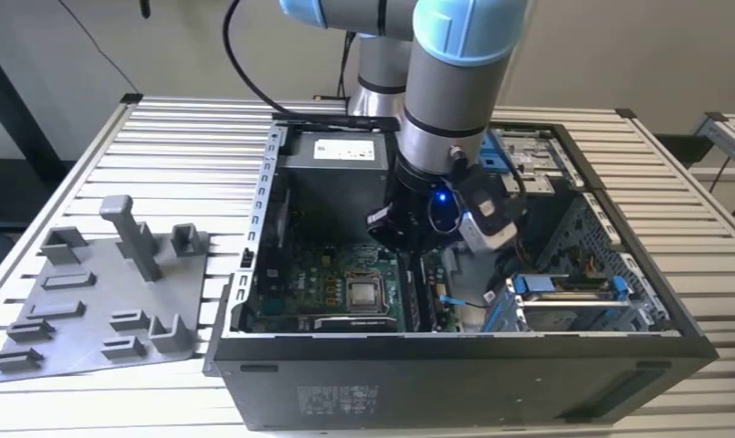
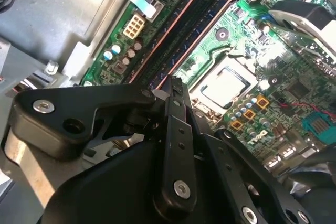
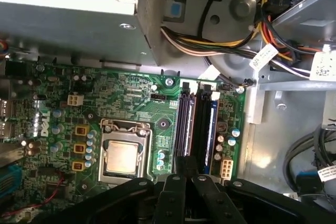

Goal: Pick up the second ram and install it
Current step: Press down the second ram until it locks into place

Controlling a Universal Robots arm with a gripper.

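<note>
The arm [image 1: 446,109] stands near vertical, wrist pointing straight down — grey tube, pale blue joint caps. At its lower end the black gripper [image 1: 406,239] hangs low. In both wrist views its black linkage bars converge to a narrow tip [image 2: 175,88] — fingers drawn together.

Open computer case [image 1: 465,383]; grey holder plate [image 1: 99,301] beside.

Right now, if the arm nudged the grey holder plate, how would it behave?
The grey holder plate looks thin and light, so it would probably slide on the slatted table. Its wide flat base makes tipping unlikely, despite the tall posts.
</note>
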